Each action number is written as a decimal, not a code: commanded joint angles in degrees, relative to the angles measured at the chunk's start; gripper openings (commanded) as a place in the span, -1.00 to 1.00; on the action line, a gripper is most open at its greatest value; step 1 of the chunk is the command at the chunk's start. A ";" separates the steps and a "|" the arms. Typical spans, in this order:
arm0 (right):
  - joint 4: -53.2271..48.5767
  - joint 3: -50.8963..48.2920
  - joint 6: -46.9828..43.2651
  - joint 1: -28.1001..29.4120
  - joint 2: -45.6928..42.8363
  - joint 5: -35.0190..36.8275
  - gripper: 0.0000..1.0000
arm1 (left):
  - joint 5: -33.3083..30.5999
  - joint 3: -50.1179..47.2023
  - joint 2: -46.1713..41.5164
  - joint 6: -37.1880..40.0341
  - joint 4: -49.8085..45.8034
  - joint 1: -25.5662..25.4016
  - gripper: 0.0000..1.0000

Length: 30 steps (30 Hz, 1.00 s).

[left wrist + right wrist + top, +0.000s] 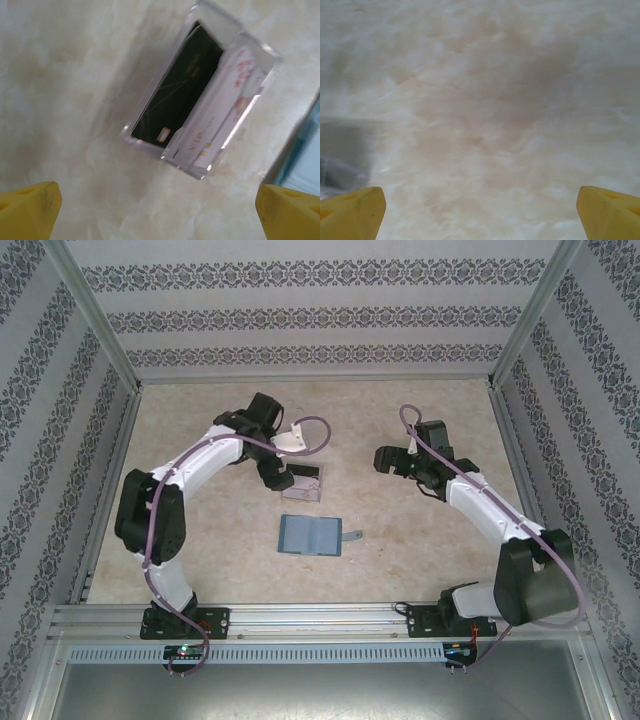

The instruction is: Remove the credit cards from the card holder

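The card holder (309,536) lies open and flat near the middle of the table (420,570), a little toward the near edge. Its 2 grey-blue inner panels face up, and its short strap tab (352,535) sticks out toward the right edge. No card can be made out on the panels from the overhead view.

The credit cards sit in a clear plastic tray (303,486), just beyond the holder toward the far edge and apart from it. In the left wrist view, 1 black card (177,95) lies along one side of the tray. Pale cards with faint reddish marks (225,110) lie beside it and partly over its edge. How many pale cards there are cannot be told.

The left end effector (160,212) hangs above the table next to the tray. Its yellow fingertips (30,210) are spread wide, with nothing between them.

The right end effector (480,212) is over bare table toward the right edge, well apart from the tray and the holder. Its fingertips (607,212) are likewise spread wide and hold nothing.
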 commanded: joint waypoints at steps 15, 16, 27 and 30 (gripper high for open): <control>39.25 -17.10 -17.49 -7.77 3.72 17.66 0.94 | -7.39 -42.91 -15.74 -38.61 54.63 22.27 1.00; 42.37 -18.50 -17.16 -8.17 3.79 17.48 0.94 | -6.65 -44.80 -16.00 -38.76 58.04 23.11 1.00; 63.53 -27.60 -18.02 -11.04 6.84 6.85 0.96 | 1.45 -56.63 -14.19 -42.31 88.93 28.49 1.00; 64.19 -27.86 -18.59 -11.05 7.19 5.63 0.96 | 1.89 -56.53 -14.33 -41.90 88.27 28.48 1.00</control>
